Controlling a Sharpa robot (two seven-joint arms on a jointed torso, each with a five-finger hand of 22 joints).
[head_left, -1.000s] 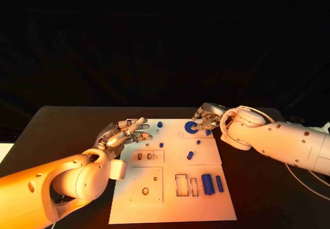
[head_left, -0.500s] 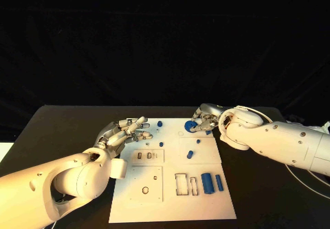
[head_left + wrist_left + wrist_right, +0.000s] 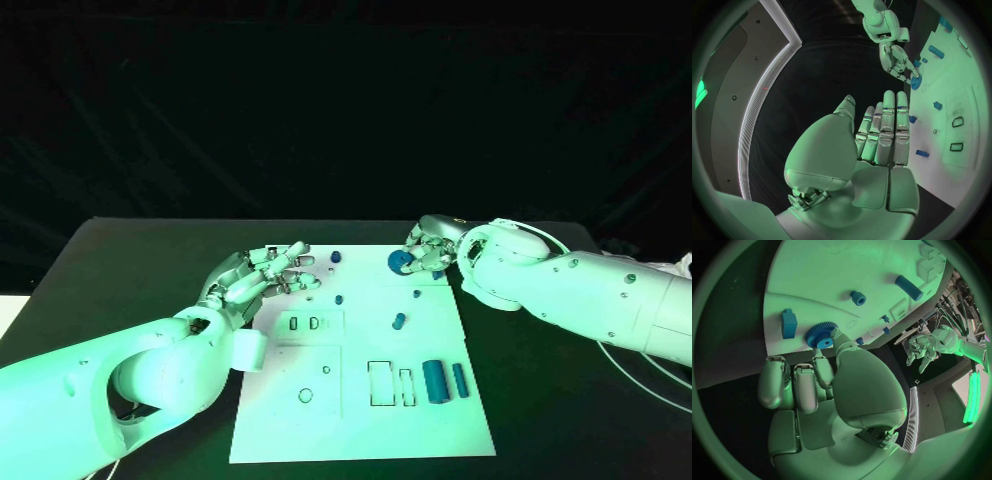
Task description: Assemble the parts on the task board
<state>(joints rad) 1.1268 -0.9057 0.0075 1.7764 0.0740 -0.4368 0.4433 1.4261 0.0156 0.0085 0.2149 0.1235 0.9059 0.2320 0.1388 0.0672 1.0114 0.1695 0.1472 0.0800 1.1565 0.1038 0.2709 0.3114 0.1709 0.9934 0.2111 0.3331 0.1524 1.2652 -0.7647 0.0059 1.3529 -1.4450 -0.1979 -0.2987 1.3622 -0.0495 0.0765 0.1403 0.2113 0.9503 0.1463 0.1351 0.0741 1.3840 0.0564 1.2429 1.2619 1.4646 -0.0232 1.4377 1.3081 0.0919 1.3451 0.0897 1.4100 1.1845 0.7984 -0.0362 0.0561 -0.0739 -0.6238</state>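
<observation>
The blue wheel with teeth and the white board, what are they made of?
The blue gear looks like matte plastic: even colour, crisp moulded teeth, no metallic shine. The right hand pinches it. The task board looks like smooth white plastic or painted sheet, flat and dull; which one I cannot tell.

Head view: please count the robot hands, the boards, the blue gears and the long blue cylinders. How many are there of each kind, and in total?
Robot hands: 2 (left robot hand, right robot hand)
Board: 1
Blue gear: 1
Long blue cylinders: 2 ()
Total: 6
</observation>
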